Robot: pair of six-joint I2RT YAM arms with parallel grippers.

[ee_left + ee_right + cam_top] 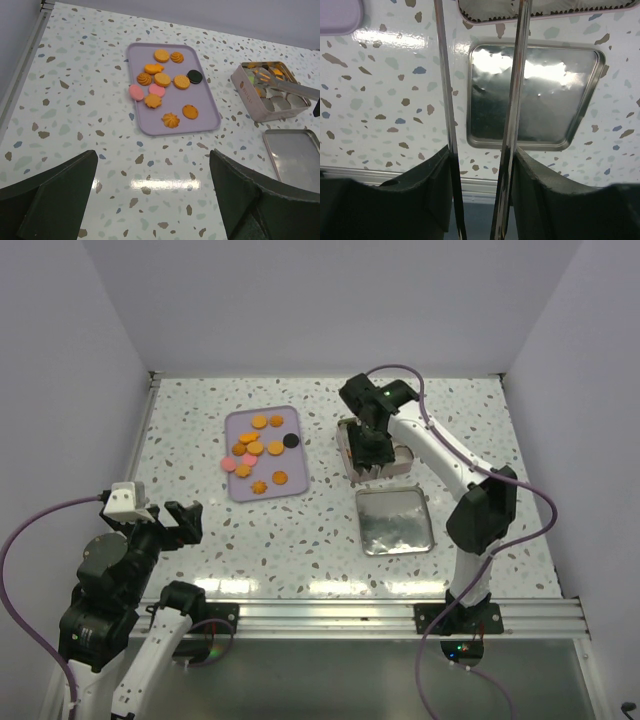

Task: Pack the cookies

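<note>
Presently the cookies (162,80) lie mostly scattered on a lilac tray (150,127) toward the left of the speckled worktop (320,560). They are chiefly orange discs and flower shapes, with two pink ones (136,92) at the tray's left edge and a black one (194,76) near its right edge. A few more cookies, orange and one green, sit in the far end of a square tin (250,95) to the right of the tray, beside white paper cups (282,102) that line its near end.

The right end effector (481,155) is clamped on a pair of metal tongs (445,100), one blade against each finger. The blades stand slightly apart and their tips reach into the tin among the cookies there. Whether the tips hold a cookie cannot be told. The tin's lid (535,100) lies flat on the worktop just in front of the tin.

The left end effector (152,160) hovers near the front left of the worktop, well apart from the tray, its jaws spread wide and holding nothing.
</note>
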